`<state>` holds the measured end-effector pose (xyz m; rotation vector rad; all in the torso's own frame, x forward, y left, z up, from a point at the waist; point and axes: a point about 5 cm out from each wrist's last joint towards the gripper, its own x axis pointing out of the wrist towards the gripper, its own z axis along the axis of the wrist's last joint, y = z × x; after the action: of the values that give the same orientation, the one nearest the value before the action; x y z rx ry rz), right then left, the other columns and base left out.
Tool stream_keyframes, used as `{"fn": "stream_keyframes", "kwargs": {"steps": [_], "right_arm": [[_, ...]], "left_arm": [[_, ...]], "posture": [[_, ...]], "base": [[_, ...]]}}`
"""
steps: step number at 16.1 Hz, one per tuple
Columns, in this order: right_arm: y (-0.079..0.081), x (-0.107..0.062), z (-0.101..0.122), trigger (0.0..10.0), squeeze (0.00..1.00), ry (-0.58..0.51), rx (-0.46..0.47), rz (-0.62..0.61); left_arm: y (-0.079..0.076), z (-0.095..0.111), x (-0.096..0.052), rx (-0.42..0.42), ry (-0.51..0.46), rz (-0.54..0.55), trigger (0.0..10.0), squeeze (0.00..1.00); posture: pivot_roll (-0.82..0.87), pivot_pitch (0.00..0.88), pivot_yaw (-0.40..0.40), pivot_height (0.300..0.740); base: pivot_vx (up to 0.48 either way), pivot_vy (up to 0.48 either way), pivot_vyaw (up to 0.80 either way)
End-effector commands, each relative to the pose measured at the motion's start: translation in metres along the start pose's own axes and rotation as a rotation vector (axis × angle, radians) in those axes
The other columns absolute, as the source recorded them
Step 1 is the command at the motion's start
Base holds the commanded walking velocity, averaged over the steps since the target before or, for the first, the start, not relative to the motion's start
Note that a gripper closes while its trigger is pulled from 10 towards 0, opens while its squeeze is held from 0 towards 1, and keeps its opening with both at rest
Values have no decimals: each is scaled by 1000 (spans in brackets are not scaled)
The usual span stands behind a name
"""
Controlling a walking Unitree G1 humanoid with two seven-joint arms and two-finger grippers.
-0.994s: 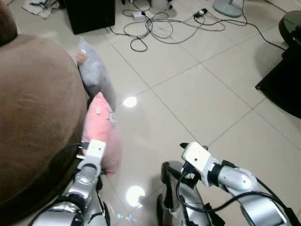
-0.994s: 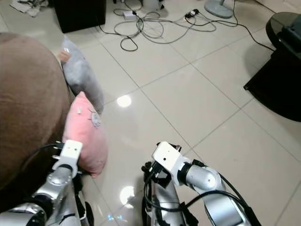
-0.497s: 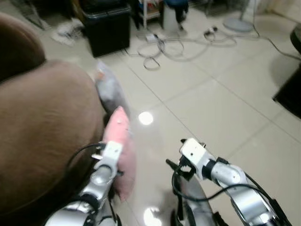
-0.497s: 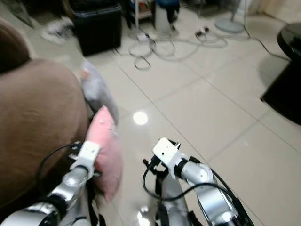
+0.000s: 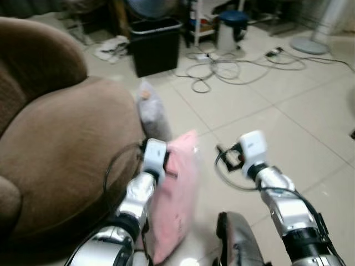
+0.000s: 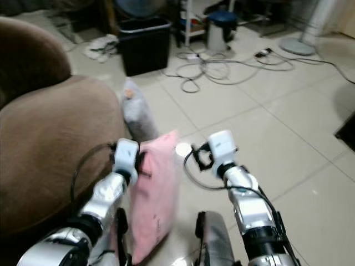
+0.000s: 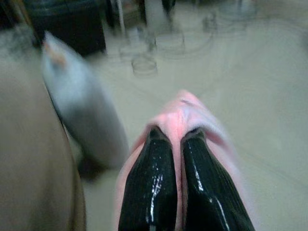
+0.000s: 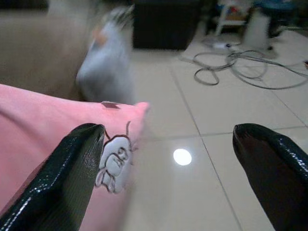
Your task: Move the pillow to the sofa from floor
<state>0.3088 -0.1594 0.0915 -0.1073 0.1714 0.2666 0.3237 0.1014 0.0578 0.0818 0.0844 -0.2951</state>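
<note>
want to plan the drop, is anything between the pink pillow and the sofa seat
Nothing visible blocks it. The left gripper is shut on the pink pillow, which hangs right beside the brown sofa. The grey pillow leans against the sofa further ahead, off that path.

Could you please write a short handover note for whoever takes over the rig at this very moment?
Left gripper: shut on the top edge of the pink pillow, which hangs beside the sofa.
Right gripper: open, raised near the pillow's corner, holding nothing.
Grey pillow: on the floor, leaning against the sofa's side.
Done: the pink pillow is gripped.
Left: carry it over the brown seat cushion, set it down, release. The grey pillow is untouched, and cables lie on the tiles ahead.
</note>
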Motion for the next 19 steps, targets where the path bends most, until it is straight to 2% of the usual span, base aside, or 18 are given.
{"fn": "stream_keyframes", "kwargs": {"steps": [1,2,4,5,7,8,10,13,14,16,19], "right_arm": [[-8,-4,10,10000,0,-39,54,-62],[-9,-6,14,10000,0,-66,27,-71],[-7,-8,14,10000,0,-63,18,-74],[-1,-6,19,10000,0,-105,24,-64],[4,-2,20,10000,0,-100,17,-56],[7,3,20,10000,0,-91,24,-60],[15,11,19,10000,0,-75,23,-55],[19,10,16,10000,0,-63,7,-21],[18,12,16,10000,0,-61,17,-23],[21,17,23,10000,0,-76,12,5],[25,20,33,10000,0,-102,0,41]], "left_arm": [[14,35,1,2,-167,35,0,0],[23,53,-2,-36,-227,74,0,0],[30,64,-5,-54,-261,102,0,0],[33,63,-8,-44,-267,76,10000,0],[35,51,-15,-55,-166,92,10000,0],[35,50,-19,8,-140,81,10000,0],[39,40,-26,21,-112,66,10000,0],[45,41,-34,25,-120,125,10000,0],[47,45,-37,76,-125,131,10000,0],[49,47,-39,115,-106,135,10000,0],[51,48,-42,99,-119,188,10000,0]], "posture": [[27,0,29,554],[33,0,26,554],[39,0,20,554],[30,0,20,564],[25,0,23,579],[24,0,14,589],[29,0,16,609],[53,0,8,639],[84,0,-7,654],[104,0,-21,679],[117,0,-37,714]], "base": [[0,0,0],[0,0,0],[0,0,0],[0,0,0],[0,0,0],[0,0,0],[0,0,0],[0,0,0],[0,0,0],[0,0,0],[0,0,0]]}}
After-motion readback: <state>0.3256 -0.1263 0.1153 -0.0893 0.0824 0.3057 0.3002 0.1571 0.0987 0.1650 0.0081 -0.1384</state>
